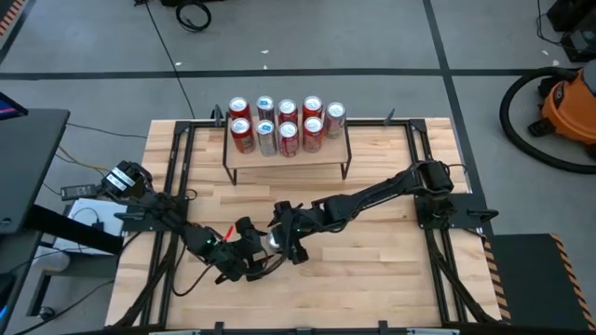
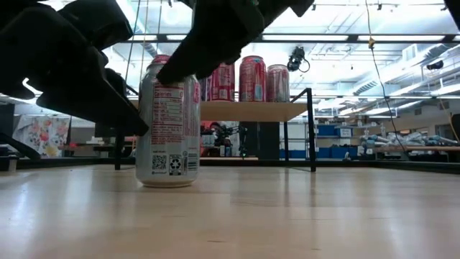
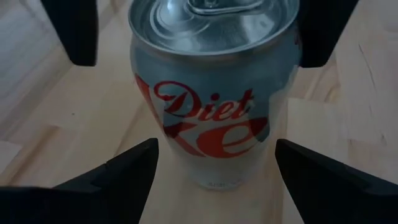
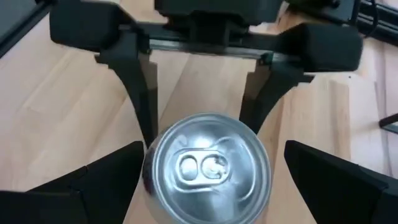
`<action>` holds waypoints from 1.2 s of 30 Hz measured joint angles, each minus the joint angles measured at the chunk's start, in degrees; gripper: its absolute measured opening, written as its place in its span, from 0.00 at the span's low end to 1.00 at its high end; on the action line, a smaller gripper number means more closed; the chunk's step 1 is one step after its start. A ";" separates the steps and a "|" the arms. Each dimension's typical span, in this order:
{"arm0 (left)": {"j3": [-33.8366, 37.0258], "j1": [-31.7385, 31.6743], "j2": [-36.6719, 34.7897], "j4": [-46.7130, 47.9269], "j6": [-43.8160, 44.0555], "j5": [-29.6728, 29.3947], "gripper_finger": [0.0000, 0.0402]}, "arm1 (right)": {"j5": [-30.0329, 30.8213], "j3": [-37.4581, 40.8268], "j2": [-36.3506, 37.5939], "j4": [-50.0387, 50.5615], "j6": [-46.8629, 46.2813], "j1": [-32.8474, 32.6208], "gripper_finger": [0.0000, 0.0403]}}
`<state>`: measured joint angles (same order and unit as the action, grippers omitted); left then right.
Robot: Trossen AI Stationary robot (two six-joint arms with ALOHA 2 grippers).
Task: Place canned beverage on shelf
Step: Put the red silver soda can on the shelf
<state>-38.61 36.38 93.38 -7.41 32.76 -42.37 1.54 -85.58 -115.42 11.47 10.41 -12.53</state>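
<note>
The can [image 1: 273, 241] stands on the desk [image 1: 372, 270], lower centre of the high view. The left hand [image 1: 250, 256] and right hand [image 1: 285, 237] both flank it, open. Next, one must close, lift it to the shelf [image 1: 279, 160].

The shelf [image 1: 284, 160] top is crowded at its back: nine cans [image 1: 285, 124] stand there in two rows, and only the front strip of the board is free. The counter [image 1: 372, 270] is bare around the single can [image 2: 167, 122], but both hands close it in, the left hand [image 1: 250, 249] on one side and the right hand [image 1: 287, 240] on the other, each with fingers spread beside it.
</note>
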 joint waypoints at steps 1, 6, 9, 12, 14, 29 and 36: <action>0.00 0.00 0.00 -0.04 0.01 -0.02 0.84 | -0.08 0.00 -0.26 -0.36 -0.14 0.25 0.99; 0.00 0.00 0.00 0.71 1.56 -0.02 0.84 | -2.54 -0.02 -0.74 -0.81 -0.37 1.20 0.99; 0.00 0.15 0.00 0.98 3.29 -0.02 0.84 | -4.05 0.55 -0.74 -1.78 -1.39 1.58 0.95; 0.00 0.15 0.00 1.71 5.18 0.04 0.84 | -4.37 1.18 -0.74 -2.17 -2.75 1.92 0.88; 0.00 0.15 0.00 2.16 5.85 0.03 0.84 | -4.98 2.27 -0.73 -3.43 -2.81 2.15 0.83; 0.02 1.77 -3.47 7.44 6.89 0.31 0.84 | -0.55 3.74 3.59 3.60 -4.09 3.04 0.79; 0.02 1.71 -3.50 7.66 7.23 1.12 0.84 | 0.57 3.74 11.19 13.70 -4.04 5.18 0.79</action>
<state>-38.59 38.09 89.89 0.25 39.99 -41.25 2.11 -81.84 -104.22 25.17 6.37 -7.35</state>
